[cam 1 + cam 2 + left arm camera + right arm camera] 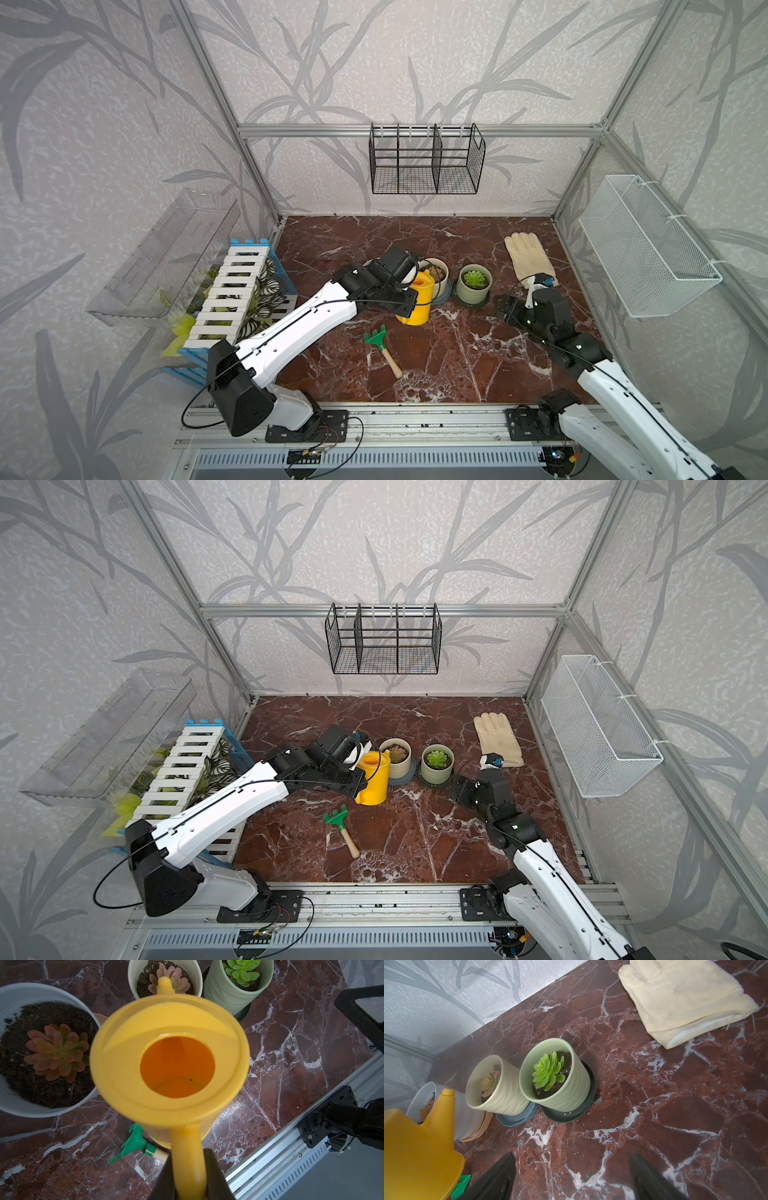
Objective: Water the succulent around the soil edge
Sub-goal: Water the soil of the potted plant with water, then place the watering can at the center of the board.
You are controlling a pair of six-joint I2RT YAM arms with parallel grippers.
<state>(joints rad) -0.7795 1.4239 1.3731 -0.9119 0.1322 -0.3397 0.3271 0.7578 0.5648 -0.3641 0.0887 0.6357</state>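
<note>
Since my left gripper [188, 1169] pinches the handle of the can [169, 1059], I count the pickup as done. The can is upright just beside the cream pot [508, 1097], and whether its base is off the table I cannot tell. Its spout [164, 985] points over that pot's near rim, toward the pink succulent [181, 982]. I see no stream and no wet soil, but I judge the pouring already over. My right gripper [571, 1164] is spread and empty, well apart from the cream pot, past the green pot [571, 1093] that stands next to it. Left to do, as I read it: set the can down and let go of it.
</note>
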